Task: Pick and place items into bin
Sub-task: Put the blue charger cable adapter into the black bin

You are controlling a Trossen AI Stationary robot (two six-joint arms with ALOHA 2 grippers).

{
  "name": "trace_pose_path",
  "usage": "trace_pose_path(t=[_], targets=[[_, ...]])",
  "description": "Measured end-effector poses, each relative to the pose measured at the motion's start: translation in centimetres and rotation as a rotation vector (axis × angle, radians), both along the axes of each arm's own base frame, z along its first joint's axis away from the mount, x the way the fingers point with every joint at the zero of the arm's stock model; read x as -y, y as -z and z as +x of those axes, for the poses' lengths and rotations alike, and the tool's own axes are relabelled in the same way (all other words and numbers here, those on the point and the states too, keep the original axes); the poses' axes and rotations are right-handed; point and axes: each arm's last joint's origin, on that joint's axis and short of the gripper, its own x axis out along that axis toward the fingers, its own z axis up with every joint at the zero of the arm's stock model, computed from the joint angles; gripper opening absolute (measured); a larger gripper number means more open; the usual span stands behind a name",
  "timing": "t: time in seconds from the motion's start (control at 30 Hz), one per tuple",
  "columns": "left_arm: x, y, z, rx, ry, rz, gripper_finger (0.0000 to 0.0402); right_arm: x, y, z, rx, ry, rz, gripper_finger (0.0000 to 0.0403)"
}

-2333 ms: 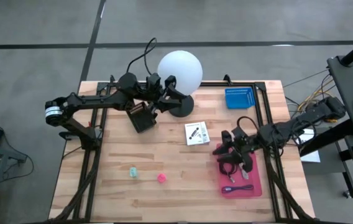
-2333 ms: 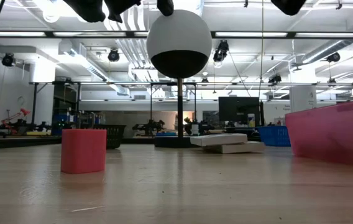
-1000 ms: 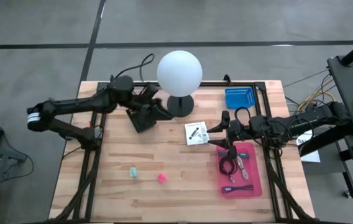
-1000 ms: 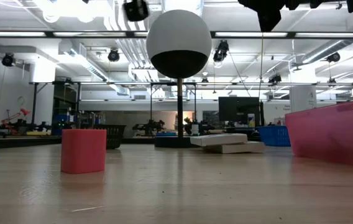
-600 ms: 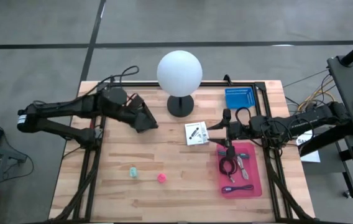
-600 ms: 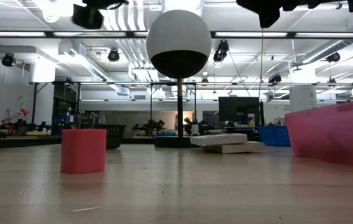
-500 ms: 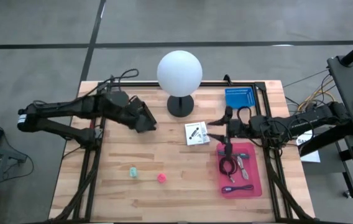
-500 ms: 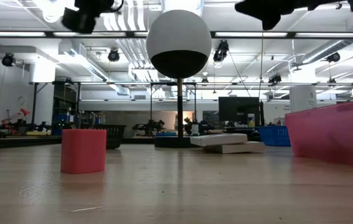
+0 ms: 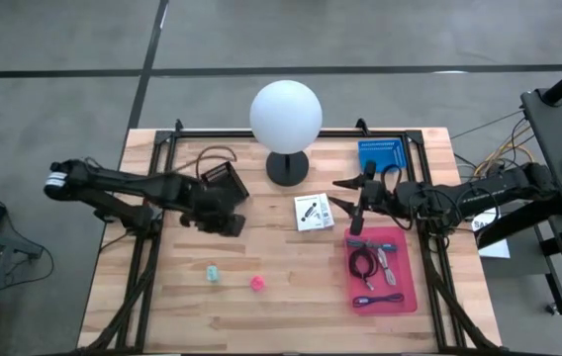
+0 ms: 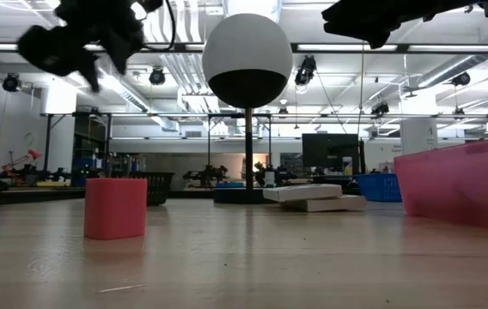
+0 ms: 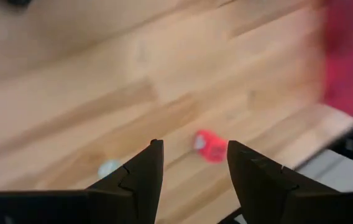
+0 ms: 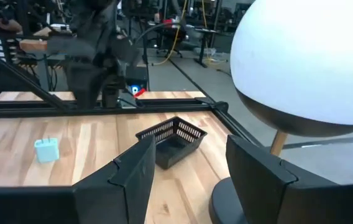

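My left gripper (image 9: 224,220) (image 11: 192,144) hangs open above the bare wood, just near of a black mesh basket (image 9: 224,180) (image 12: 173,140). Beyond its fingers a pink block (image 11: 210,146) (image 9: 257,283) and a pale green block (image 11: 108,168) (image 9: 212,273) lie on the table. My right gripper (image 9: 351,203) (image 12: 189,140) is open in the air beside the white printed card (image 9: 313,212), just far of the red tray (image 9: 404,282). That tray holds a dark coiled cable (image 9: 363,263), a silvery piece (image 9: 387,259) and a purple cord (image 9: 380,299).
A white globe lamp (image 9: 286,115) on a black base (image 9: 287,168) stands at the far middle. A blue basket (image 9: 380,155) sits at the far right. Black frame rails (image 9: 152,247) run along both table sides. Bare wood lies between the blocks and the tray.
My left gripper has drawn back from the lamp base, passed over the black basket and swung toward the near edge, tipping its fingers down at the table. The basket has stayed in place. My right gripper has shifted slightly toward the far edge beside the card.
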Motion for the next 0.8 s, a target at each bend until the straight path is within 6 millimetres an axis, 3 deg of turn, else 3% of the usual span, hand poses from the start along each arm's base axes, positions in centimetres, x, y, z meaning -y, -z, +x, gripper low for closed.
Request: trace_pose_path(t=[0.2,0.5,0.8], targets=[[2.3,1.9,0.2,-0.193,-0.076,-0.086,0.0162,0.1,0.1,0.0,-0.006,0.006,0.011,0.0185],[5.0,3.6,0.8,-0.317,-0.107,-0.141,0.0162,0.4,0.1,0.0,-0.003,0.023,0.023,0.0185],[7.8,6.4,1.0,-0.487,-0.125,-0.092,0.0162,0.4,0.1,0.0,-0.004,0.023,0.019,0.0185]])
